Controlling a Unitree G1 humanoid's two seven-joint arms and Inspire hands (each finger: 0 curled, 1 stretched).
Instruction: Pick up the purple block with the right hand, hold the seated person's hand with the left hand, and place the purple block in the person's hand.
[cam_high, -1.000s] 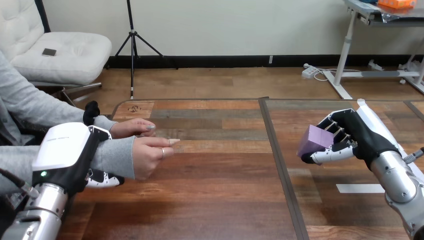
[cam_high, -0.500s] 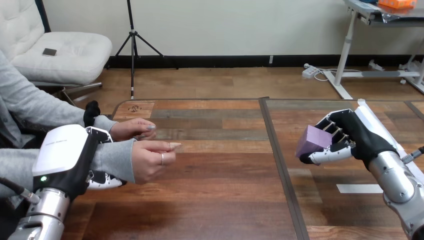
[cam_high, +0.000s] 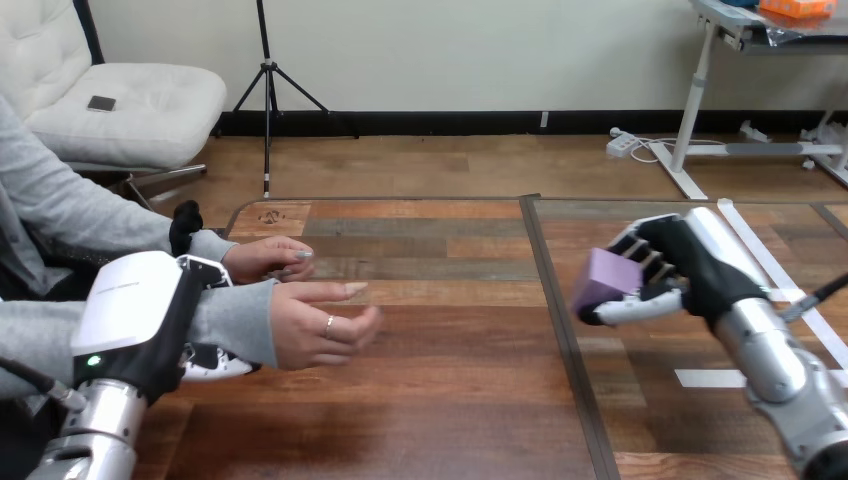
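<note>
Purple block (cam_high: 600, 278), a plain matte cube, is up off the desk and locked in the right robot hand (cam_high: 693, 262)! Fingers (cam_high: 648, 250) hook over its top and the thumb (cam_high: 630, 308) presses in from below. It's a firm pinch, with the block at the fingertip end of the hand, on the side facing the person. That hand hangs above the right half of the brown wooden desk (cam_high: 450, 400), palm turned leftward, and its silver forearm (cam_high: 775, 365) slants in from the lower right corner. Under the forearm, a short strip of white tape (cam_high: 715, 377) lies flat on the desk. Just left of the block, a dark seam (cam_high: 560, 330) runs across the desk, away from the robot.

Over on the other side, the left robot hand (cam_high: 135, 310) turns its white back shell to the camera, reaching forward, about level, on its own silver forearm (cam_high: 95, 430). It's wrapped round the person's grey-sleeved wrist (cam_high: 235, 320), with black-and-white fingers (cam_high: 215, 365) curled beneath the sleeve and a black tip (cam_high: 184, 222) poking up beyond it. Right of that grip, the person's nearer hand (cam_high: 320, 325) reaches out over the desk, thumb side up, fingers loosely bent, pointing toward the block. The person's farther hand (cam_high: 265, 257) lies just beyond it. Block and nearer hand are well apart, the seam between them.
</note>
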